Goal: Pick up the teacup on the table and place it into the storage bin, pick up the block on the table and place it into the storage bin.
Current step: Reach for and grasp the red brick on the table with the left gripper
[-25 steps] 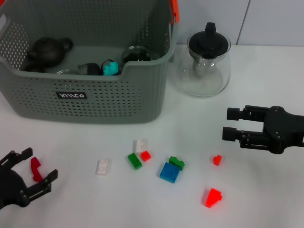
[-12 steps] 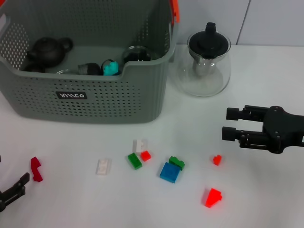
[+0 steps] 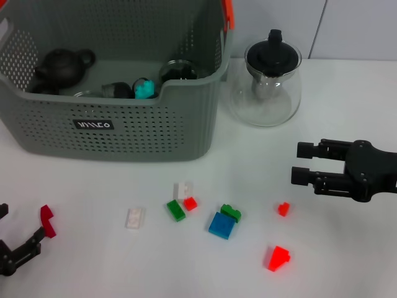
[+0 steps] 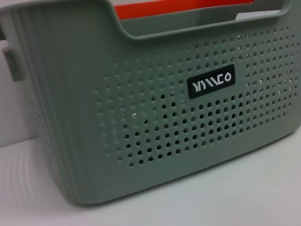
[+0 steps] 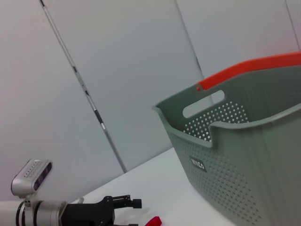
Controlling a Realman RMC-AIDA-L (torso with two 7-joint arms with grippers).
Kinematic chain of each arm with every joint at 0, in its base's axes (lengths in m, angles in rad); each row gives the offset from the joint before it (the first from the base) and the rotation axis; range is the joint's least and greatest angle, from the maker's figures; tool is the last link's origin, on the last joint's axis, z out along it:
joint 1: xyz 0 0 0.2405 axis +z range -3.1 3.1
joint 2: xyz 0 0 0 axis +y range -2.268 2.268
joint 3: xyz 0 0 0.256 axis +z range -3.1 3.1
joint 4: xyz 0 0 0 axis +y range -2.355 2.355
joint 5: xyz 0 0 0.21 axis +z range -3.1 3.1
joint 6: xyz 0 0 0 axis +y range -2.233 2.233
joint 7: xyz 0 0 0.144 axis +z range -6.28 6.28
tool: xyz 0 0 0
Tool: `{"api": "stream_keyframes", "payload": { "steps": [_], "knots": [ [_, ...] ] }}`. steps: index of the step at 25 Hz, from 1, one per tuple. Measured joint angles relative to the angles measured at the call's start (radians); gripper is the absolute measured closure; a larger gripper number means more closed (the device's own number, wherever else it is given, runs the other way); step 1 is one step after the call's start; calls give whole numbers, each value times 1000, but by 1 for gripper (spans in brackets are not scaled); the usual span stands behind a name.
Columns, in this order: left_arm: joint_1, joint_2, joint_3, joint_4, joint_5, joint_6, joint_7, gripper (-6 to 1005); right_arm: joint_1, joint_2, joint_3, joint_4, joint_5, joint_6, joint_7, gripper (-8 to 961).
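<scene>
The grey perforated storage bin (image 3: 124,133) stands at the back left and fills the left wrist view (image 4: 155,127); its orange-red handle (image 5: 244,68) shows in the right wrist view. Inside it lie a dark teapot (image 3: 62,65), a glass teacup (image 3: 180,71) and a cyan block (image 3: 144,89). Several blocks are scattered on the table, among them a blue one (image 3: 220,226) and a dark red one (image 3: 47,221). My left gripper (image 3: 22,223) is open at the bottom left corner, just left of the dark red block. My right gripper (image 3: 299,162) is open and empty at mid right.
A glass teapot with a black lid (image 3: 265,77) stands right of the bin. Small white (image 3: 183,189), green (image 3: 175,210) and red (image 3: 278,258) blocks lie in front of the bin. A wall rises behind the table.
My left gripper pulled back toward the lower left corner, away from the dark red block, which stayed on the table. The right arm has barely moved.
</scene>
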Motion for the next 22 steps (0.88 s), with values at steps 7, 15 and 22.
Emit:
{"api": "stream_keyframes", "payload": {
  "steps": [7,15,22],
  "knots": [
    [-14,1,3,-21,0,-22,15,128,-1,0,0,0,-1,0,1,222],
    [-20,1,-4,-31,-5,-1,15,129,-4,-3,0,10,-2,-4,2,222],
    [-14,-4,-43,-82,-9,44,15,129,-7,-3,1,11,-1,-1,2,222]
  ]
}}
